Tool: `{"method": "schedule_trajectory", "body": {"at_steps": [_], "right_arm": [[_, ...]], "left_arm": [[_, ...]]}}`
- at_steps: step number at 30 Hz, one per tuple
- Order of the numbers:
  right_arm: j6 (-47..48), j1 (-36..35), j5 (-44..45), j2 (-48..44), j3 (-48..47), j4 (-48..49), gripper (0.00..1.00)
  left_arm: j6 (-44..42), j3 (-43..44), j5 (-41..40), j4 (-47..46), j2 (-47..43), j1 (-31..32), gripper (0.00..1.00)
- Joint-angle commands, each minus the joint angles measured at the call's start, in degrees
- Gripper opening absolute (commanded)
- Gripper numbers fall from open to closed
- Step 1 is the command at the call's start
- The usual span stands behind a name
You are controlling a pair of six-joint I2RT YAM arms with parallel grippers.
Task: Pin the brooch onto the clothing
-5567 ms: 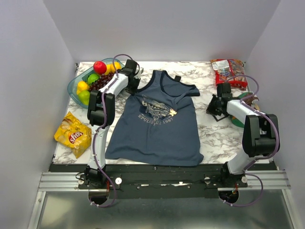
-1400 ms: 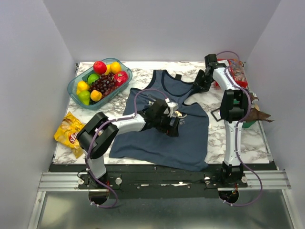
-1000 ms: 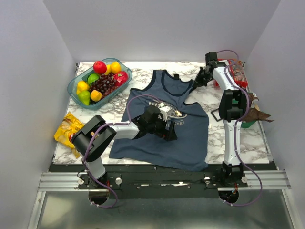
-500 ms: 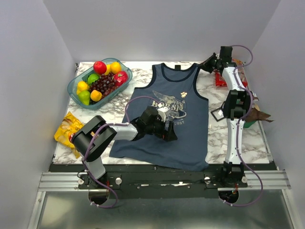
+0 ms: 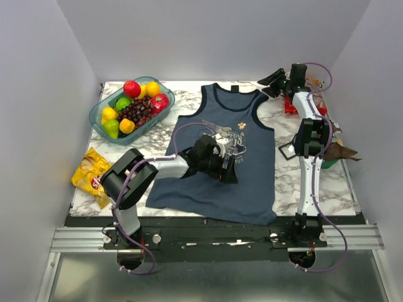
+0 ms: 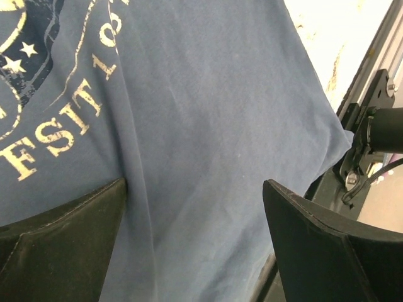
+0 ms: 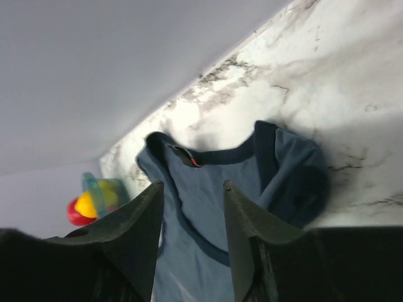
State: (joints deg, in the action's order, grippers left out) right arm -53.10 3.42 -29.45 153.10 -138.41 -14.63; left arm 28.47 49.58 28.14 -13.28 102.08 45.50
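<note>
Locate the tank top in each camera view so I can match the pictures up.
Top view: the tank top lies flat mid-table, neckline toward the far wall.
Left wrist: it fills most of the frame, pale lettering upper left.
Right wrist: only its neckline and one shoulder strap show, lower centre.
Shared landmark: the marble table, upper right in both wrist views.
</note>
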Motion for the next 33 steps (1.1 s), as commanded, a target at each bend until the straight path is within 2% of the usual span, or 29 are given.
{"method": "schedule_trajectory", "body": {"at_steps": [1,2,4,9,14,19,25,33], "right_arm": [[5.2,0.9,-1.7,-6.0,5.7,1.4,0.71],[7.6,0.9,-1.8,-6.9,6.5,0.2,0.76],[10.5,1.0,-1.5,-9.7,7.6,-1.9,0.80],[21.3,0.6,3.5,-17.0,13.2,-9.9,0.80],[28.7,-0.3,10.5,-28.2,28.4,-13.7,0.80],[32.2,-1.2,15.6,-33.9,38.9,-15.8,0.80],[33.9,-2.0,17.8,-37.6,47.5,-16.8,0.79],[34.0,-2.9,21.6,-39.5,52.7,-17.6,0.72]], "left_arm": [[-3.8,4.1,-3.4,24.4,3.4,0.5,0.99],[-4.3,7.3,-3.6,25.8,2.6,0.3,0.99],[-6.0,10.0,-4.5,29.2,1.7,-0.3,0.99],[-10.4,18.3,-4.5,35.1,-0.7,-4.2,0.99],[-15.5,25.6,-6.8,41.7,1.5,-14.4,0.99],[-17.7,33.9,-11.7,45.7,6.0,-22.5,0.99],[-22.6,42.3,-21.9,48.2,12.1,-27.4,0.99],[-25.6,51.9,-20.8,48.3,21.5,-31.4,0.96]]}}
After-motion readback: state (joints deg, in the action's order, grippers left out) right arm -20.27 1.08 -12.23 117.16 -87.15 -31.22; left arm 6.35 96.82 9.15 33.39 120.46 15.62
